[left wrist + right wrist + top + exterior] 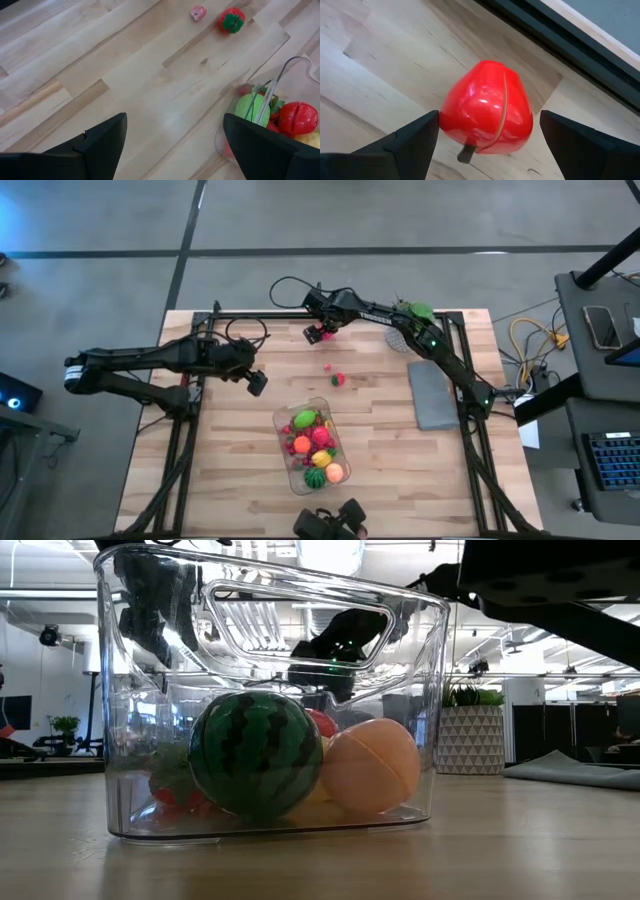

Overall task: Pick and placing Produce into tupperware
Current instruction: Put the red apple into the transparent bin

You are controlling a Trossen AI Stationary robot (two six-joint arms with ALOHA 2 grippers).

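Hovering at the table's far edge, the right gripper (485, 145) stands wide open around a red pepper (487, 107), which lies between its fingers without visible contact. The left gripper (257, 383) waits open and empty; the tupperware (300, 480), part-filled with produce, lies near it.

Grey concrete floor (100, 260) surrounds the wooden table (230, 440); office ceiling lights beyond.
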